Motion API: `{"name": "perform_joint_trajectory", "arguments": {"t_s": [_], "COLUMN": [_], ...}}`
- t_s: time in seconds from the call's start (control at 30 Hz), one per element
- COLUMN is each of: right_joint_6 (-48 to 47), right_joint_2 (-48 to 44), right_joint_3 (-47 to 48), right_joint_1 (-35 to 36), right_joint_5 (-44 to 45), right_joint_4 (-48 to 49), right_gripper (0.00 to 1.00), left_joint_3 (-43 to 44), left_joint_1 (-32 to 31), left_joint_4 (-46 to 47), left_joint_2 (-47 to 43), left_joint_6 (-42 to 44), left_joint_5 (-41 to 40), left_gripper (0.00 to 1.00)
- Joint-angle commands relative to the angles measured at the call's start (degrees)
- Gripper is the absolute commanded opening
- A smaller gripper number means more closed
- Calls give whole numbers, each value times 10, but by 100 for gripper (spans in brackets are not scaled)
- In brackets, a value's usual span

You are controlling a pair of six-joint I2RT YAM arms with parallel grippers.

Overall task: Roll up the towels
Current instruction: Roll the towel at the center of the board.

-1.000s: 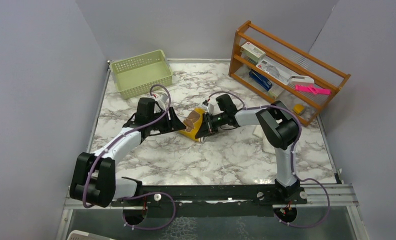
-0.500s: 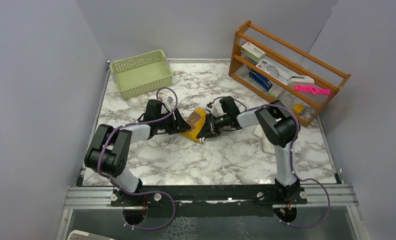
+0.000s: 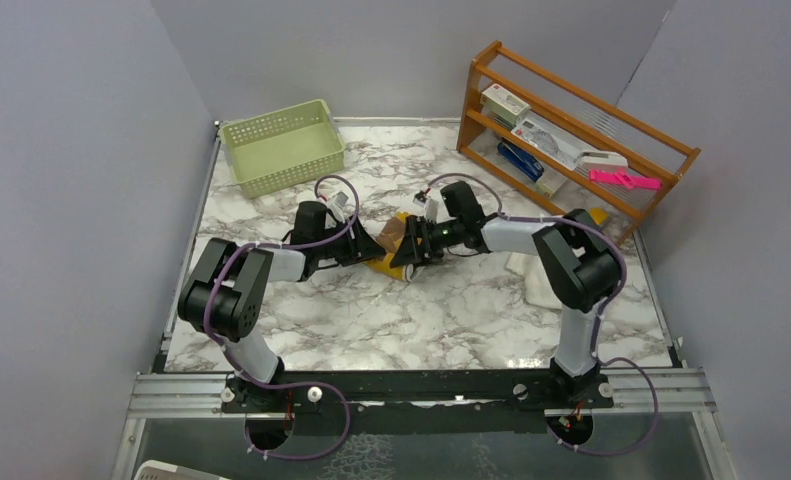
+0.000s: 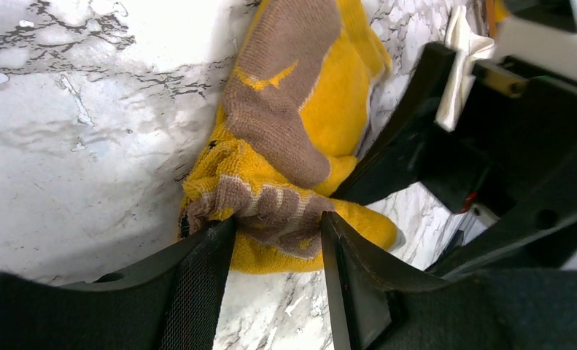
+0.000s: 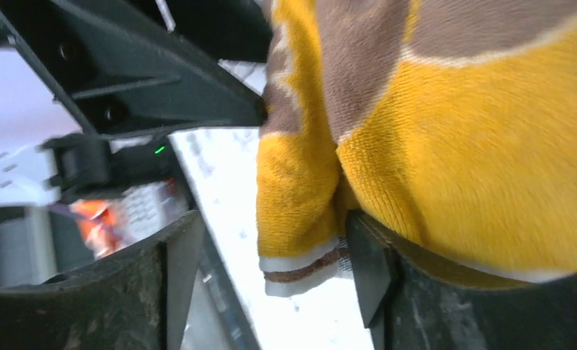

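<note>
**Overhead view**
- One table (image 3: 421, 320) with a marble-patterned top.
- Two arms, both reaching inward and meeting at the middle of the table.
- One yellow towel (image 3: 389, 262), bunched into a loose lump at mid-table between the two tools. Its mustard face and tan pattern both show.
- The left gripper (image 3: 364, 249) is at the left side of that lump, touching it.
- The right gripper (image 3: 411, 250) is at the right side of the lump, touching it.
- One cream towel (image 3: 523, 270) lies on the marble near the right edge. It is partly hidden by the right arm's elbow and is well apart from both tools.
- One basket (image 3: 289, 172), pale green, in the far left corner.
- One rack (image 3: 471, 110), wooden, in the far right corner. It holds small items too small to count, one of them bright pink.

**Left wrist view**
- The two left fingers (image 4: 198, 284) are narrowed onto a crumpled fold of the yellow towel.
- Cloth fills the gap and touches both fingers, so this tool holds the towel.
- The rest of the lump lies on the marble just beyond, yellow with a broad tan band.
- One black finger of the right tool presses against its far side.

**Right wrist view**
- The two right fingers (image 5: 373, 270) stand wide apart.
- The white-edged hem of the yellow towel sits between them, touching one finger, with open space to the other. Nothing is clamped.
- The black body of the left tool shows behind.
</note>
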Motion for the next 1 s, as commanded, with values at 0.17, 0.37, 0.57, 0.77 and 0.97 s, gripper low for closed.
{"name": "perform_joint_trajectory", "arguments": {"t_s": [0.17, 0.37, 0.57, 0.77, 0.97], "right_joint_6": [-287, -449, -553, -618, -628], "right_joint_2": [-232, -336, -285, -237, -196], "right_joint_3": [-111, -231, -212, -192, -189], "right_joint_1": [93, 195, 234, 252, 257], "right_joint_5": [458, 508, 557, 559, 550], "right_joint_4": [4, 186, 197, 189, 187], "right_gripper": [81, 82, 80, 71, 70], "left_joint_3": [-29, -11, -5, 6, 16], "left_joint_1": [-2, -3, -3, -3, -3], "left_joint_4": [-69, -104, -111, -134, -154], "left_joint_2": [34, 33, 39, 42, 45], "left_joint_6": [35, 54, 55, 67, 78], "left_joint_5": [-82, -96, -91, -94, -100], "left_gripper": [51, 52, 52, 52, 52]}}
